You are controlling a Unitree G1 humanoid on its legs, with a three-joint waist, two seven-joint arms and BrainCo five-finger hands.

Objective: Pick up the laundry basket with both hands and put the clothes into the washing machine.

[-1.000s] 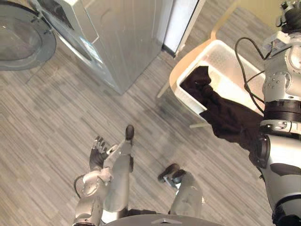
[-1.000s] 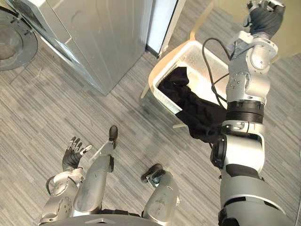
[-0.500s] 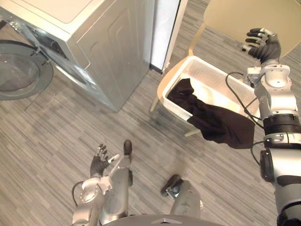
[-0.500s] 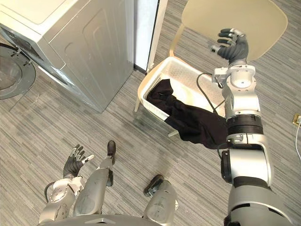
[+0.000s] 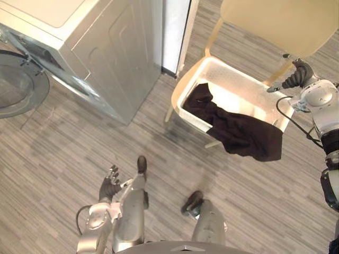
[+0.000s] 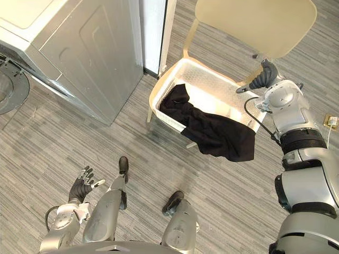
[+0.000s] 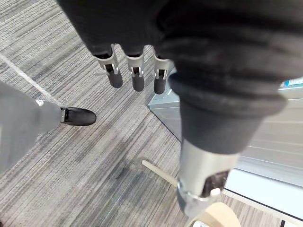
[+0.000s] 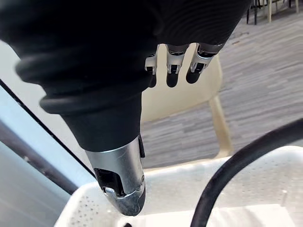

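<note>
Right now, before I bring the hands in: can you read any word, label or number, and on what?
Nothing is legible.
Washing machine: front panel markings too small to read.
Bluish label on a grey panel: too blurred to read.
Laundry basket and chair: no print visible.

We see the white perforated laundry basket at about 1 o'clock, upright, holding a black garment that spills over its near rim toward 5 o'clock. The silver-grey washing machine stands at 11 o'clock, its round door swung open at 9 o'clock.
</note>
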